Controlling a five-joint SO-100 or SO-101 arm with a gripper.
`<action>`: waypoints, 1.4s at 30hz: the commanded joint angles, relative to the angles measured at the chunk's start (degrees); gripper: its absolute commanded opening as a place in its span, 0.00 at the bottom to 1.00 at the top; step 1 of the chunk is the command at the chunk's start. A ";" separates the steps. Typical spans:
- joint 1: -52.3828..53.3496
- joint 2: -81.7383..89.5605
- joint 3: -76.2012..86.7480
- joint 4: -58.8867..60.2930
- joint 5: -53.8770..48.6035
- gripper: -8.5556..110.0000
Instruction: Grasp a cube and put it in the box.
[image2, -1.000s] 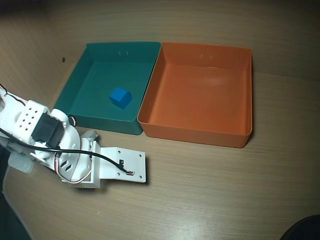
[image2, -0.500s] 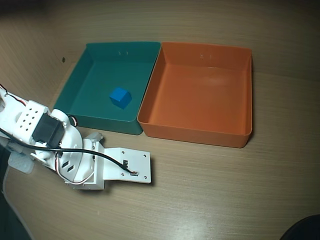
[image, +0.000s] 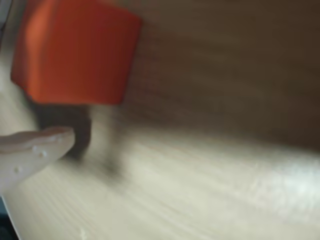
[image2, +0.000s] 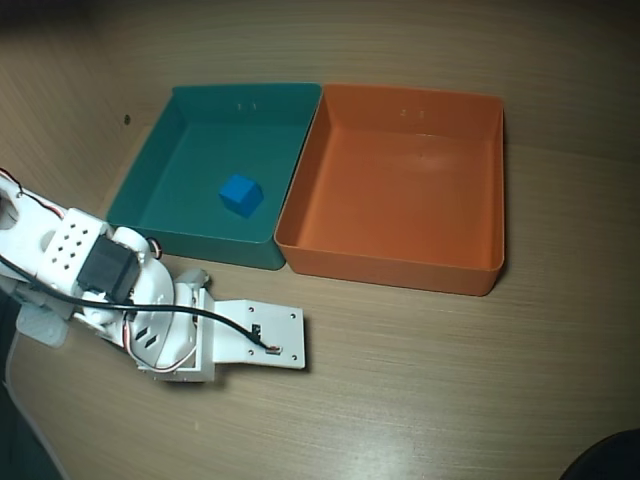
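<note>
From my wrist view, the orange cube (image: 75, 52) sits blurred on the wooden table (image: 215, 165), just above and ahead of my one visible white fingertip (image: 35, 150), apart from it. My jaws are open. In the overhead view, my white arm (image2: 170, 325) hides the cube. The orange tray (image2: 400, 185) lies beyond my gripper, beside the teal tray (image2: 215, 170) holding a blue cube (image2: 241, 195).

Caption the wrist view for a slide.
Blurred close-up: the orange cube sits on the wooden table, one pale gripper fingertip just below it.
</note>
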 joint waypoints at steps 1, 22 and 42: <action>0.00 0.97 -2.29 -0.26 0.35 0.48; -1.23 -3.60 -3.16 -0.44 0.35 0.11; -0.62 1.49 -3.34 0.00 0.35 0.03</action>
